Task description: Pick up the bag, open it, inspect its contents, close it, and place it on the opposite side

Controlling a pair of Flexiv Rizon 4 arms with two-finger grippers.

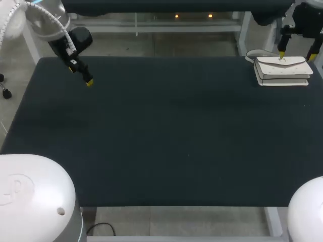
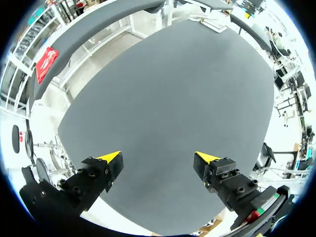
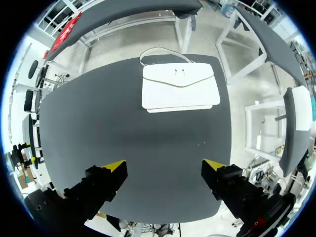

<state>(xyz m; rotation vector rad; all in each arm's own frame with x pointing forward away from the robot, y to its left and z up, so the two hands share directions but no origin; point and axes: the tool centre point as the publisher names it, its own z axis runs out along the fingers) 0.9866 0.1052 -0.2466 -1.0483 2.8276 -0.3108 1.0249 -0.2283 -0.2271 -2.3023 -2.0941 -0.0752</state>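
Observation:
The white flap bag (image 1: 281, 70) lies closed on the far right corner of the dark table (image 1: 166, 131), its strap (image 1: 257, 53) looped behind it. In the right wrist view the bag (image 3: 180, 86) is ahead of my right gripper (image 3: 164, 165), whose fingers stand open with nothing between them. Seen from the head camera, my right gripper (image 1: 297, 55) hangs just above the bag's far edge. My left gripper (image 1: 88, 81) hovers over the far left corner, open and empty (image 2: 159, 158). The bag (image 2: 210, 22) shows small, across the table from it.
The dark table top spreads bare between the two arms. Its edges lie close to the bag on the far and right sides. White arm bases (image 1: 30, 201) stand at the near corners.

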